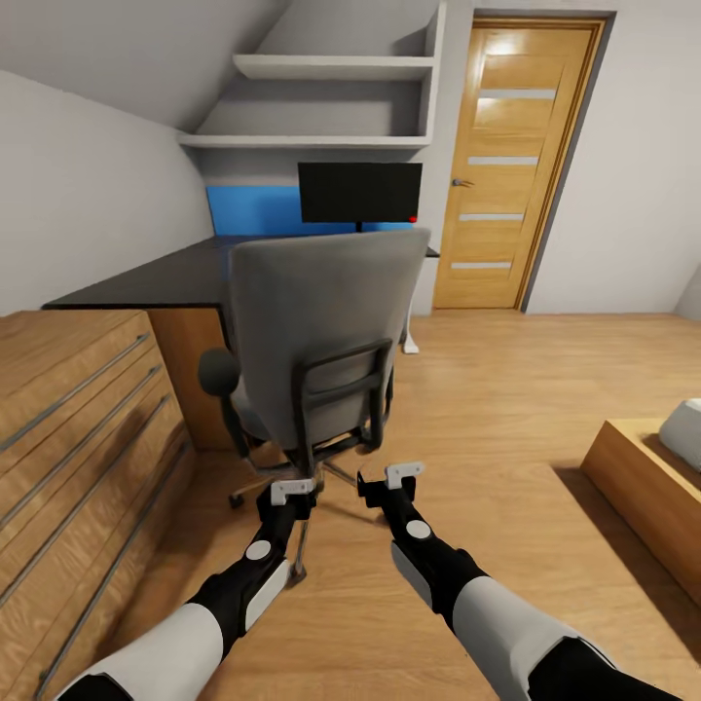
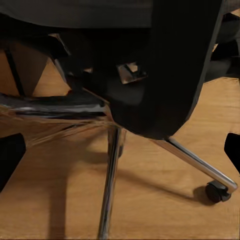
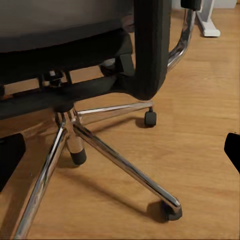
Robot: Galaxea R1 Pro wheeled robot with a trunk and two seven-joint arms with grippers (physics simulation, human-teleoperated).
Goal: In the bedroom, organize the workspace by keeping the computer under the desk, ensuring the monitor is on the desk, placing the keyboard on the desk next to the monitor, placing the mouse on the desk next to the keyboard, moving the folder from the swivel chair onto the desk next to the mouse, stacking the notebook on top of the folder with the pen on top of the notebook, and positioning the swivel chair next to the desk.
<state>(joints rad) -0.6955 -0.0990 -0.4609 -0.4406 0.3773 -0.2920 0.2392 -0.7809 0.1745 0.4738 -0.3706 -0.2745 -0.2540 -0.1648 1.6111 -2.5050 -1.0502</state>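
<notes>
The grey swivel chair (image 1: pixel 321 321) stands with its tall back towards me, in front of the black-topped desk (image 1: pixel 166 277). On the desk's far end the black monitor (image 1: pixel 359 192) stands upright. My left gripper (image 1: pixel 292 490) and right gripper (image 1: pixel 389 479) hang low just behind the chair, both open and holding nothing. The left wrist view looks under the seat at a chrome leg (image 2: pixel 110 180) and a castor (image 2: pixel 217 192). The right wrist view takes in the star base (image 3: pixel 100 145). The folder, keyboard, mouse, notebook, pen and computer are out of view.
A low light-wood cabinet (image 1: pixel 78 409) fills the left side, beside the desk. A blue wall panel (image 1: pixel 253 209) and shelves (image 1: pixel 331 68) sit behind the desk, a wooden door (image 1: pixel 511 166) further right. A wooden platform (image 1: pixel 647 487) stands at the right. Plank floor lies between.
</notes>
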